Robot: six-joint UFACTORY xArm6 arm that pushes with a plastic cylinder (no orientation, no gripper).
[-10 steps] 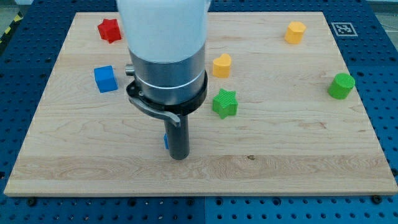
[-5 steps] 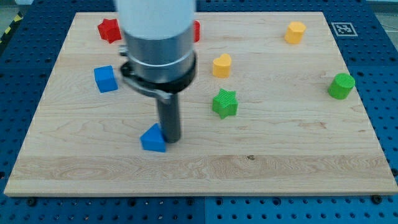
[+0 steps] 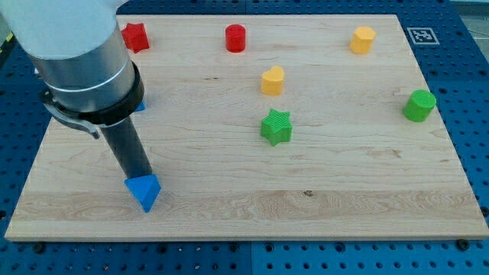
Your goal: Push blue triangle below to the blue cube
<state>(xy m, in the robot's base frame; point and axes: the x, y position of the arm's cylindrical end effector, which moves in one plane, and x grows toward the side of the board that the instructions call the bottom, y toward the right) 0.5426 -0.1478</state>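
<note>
- Camera view shows a wooden board [image 3: 344, 191] on a blue table with holes [image 3: 474, 114].
- The arm has no claw to open or shut. It ends in a dark rod, and my tip [image 3: 142, 177] is low on the view's left side of the board.
- My tip is touching the top of the blue triangle [image 3: 144, 191]. The triangle sits just under the tip, near the view's bottom edge of the board.
- The blue cube [image 3: 140, 101] is almost all hidden behind the big grey arm. Only a small blue bit shows at the arm's right edge. It is up above the blue triangle, and the two are well apart.
- A red star [image 3: 135, 36] is near the view's top left corner.
- A red cylinder [image 3: 235, 37] is along the top edge, to the right of the red star.
- A yellow heart [image 3: 272, 79] is near the middle of the board.
- A green star [image 3: 276, 127] is just below the yellow heart.
- A yellow block [image 3: 363, 39] with flat sides is near the top right.
- A green cylinder [image 3: 419, 105] is close to the view's right edge.
</note>
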